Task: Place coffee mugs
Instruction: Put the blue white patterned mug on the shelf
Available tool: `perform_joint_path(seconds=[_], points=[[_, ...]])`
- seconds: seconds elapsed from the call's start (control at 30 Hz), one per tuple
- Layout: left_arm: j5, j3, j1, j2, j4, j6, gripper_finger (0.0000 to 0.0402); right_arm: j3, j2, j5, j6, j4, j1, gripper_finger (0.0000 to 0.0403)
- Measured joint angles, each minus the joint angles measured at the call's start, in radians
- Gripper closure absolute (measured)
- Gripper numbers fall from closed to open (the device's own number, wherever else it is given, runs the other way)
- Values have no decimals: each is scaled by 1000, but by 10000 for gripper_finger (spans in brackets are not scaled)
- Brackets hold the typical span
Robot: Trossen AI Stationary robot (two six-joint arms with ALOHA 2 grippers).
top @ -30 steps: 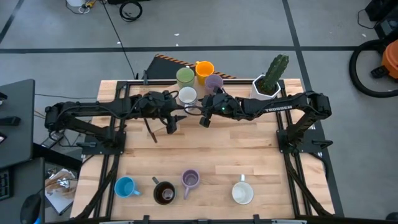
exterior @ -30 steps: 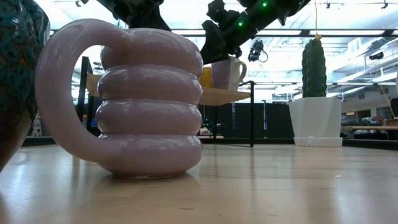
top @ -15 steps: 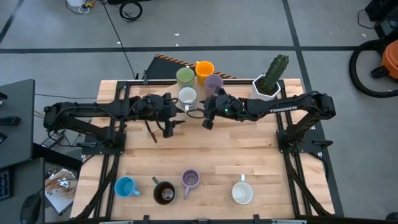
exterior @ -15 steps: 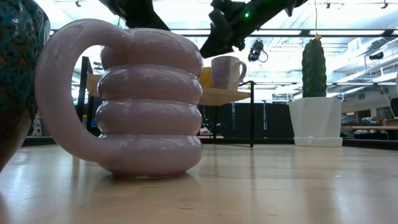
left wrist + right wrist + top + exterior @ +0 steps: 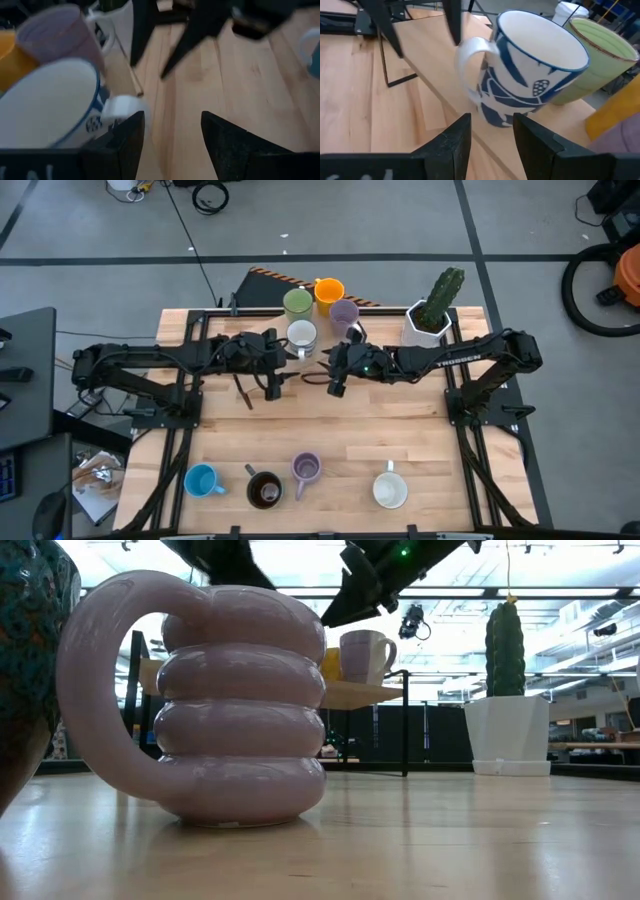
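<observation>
On a raised wooden shelf [image 5: 437, 87] at the table's far side stand a white mug with blue pattern [image 5: 530, 70] [image 5: 301, 335], a green mug [image 5: 297, 302], an orange mug [image 5: 329, 290] and a lilac mug [image 5: 343, 312]. My right gripper [image 5: 492, 132] [image 5: 335, 383] hangs open just short of the white mug's handle [image 5: 470, 62], on its near side. My left gripper [image 5: 172, 142] [image 5: 258, 392] hangs open to the left of that mug. A blue [image 5: 203, 480], a dark brown [image 5: 264, 490], a ribbed lilac [image 5: 306, 470] [image 5: 230, 710] and a white mug [image 5: 390, 490] stand upright along the near edge.
A cactus in a white faceted pot [image 5: 430, 315] [image 5: 505, 725] stands at the far right, beside the shelf. Both arms reach in over the table's middle from its two sides. Bare wood [image 5: 360, 430] lies between the arms and the near row of mugs.
My right gripper has drawn back from the white mug on the shelf, toward the table's near edge and slightly right, rising a little. The mug stays upright on the shelf. My left gripper has rolled a little where it hangs.
</observation>
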Motion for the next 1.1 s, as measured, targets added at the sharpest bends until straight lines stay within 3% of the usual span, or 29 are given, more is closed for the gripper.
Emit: perform_joint_path(seconds=[0.7, 1.1], points=[[-19, 0, 21, 94, 173, 38, 198, 0, 1, 30, 25, -50, 19, 251], [-73, 0, 12, 32, 4, 7, 198, 0, 1, 53, 33, -83, 25, 251]])
